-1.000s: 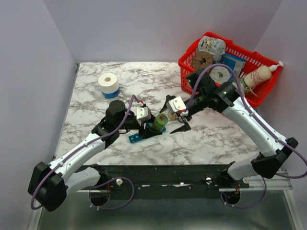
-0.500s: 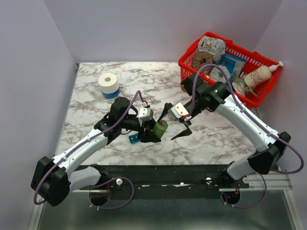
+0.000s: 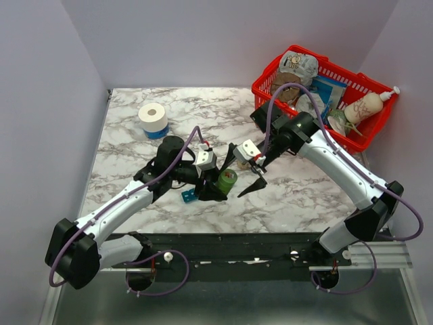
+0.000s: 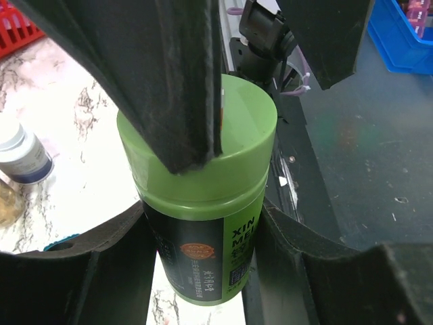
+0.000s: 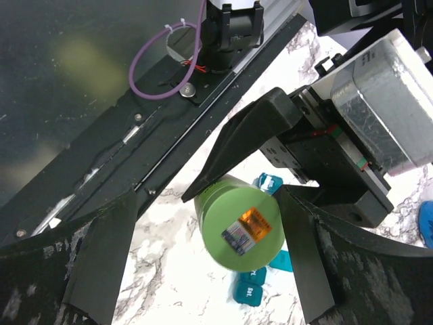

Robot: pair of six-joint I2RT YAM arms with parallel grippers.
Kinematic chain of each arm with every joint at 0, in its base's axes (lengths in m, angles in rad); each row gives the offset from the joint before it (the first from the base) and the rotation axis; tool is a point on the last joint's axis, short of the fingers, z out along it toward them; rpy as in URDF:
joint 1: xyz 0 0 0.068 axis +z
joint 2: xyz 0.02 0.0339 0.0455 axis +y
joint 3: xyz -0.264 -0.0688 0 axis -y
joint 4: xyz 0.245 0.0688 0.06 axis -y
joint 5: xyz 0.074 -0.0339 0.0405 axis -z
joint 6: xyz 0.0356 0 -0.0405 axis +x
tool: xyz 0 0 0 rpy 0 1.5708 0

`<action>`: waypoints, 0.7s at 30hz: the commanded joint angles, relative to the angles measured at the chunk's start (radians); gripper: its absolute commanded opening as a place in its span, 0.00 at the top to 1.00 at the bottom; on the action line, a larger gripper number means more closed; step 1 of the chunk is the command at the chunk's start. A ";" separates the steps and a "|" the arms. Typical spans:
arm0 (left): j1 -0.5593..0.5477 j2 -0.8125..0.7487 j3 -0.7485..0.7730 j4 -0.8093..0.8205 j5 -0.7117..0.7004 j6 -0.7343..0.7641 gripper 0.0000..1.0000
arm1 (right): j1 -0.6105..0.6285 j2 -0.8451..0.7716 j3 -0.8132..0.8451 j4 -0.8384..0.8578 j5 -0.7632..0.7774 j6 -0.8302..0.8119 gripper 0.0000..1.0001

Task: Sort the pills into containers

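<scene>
On my marble table (image 3: 304,196), a white roll (image 3: 153,117) on a blue base sits far left, well apart from the red basket (image 3: 380,122) at far right, crammed with packets and a pump bottle (image 3: 365,105). I see a green bottle (image 3: 227,180), lid on, near the middle. A small white-capped bottle (image 4: 20,154) stands near it.

Above mid-desk (image 3: 304,196) the bottle (image 3: 227,177) is held between the fingers of the left hand (image 3: 218,185), with the pill organiser (image 3: 189,196) just to its left. The right hand (image 3: 232,181) reaches in from the right, straddling the bottle. A roll (image 3: 153,118) sits back left, a basket (image 3: 379,125) back right.
</scene>
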 commanded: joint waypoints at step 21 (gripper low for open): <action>-0.003 -0.144 -0.022 0.258 -0.349 0.023 1.00 | 0.007 0.013 -0.069 0.200 0.135 0.510 0.67</action>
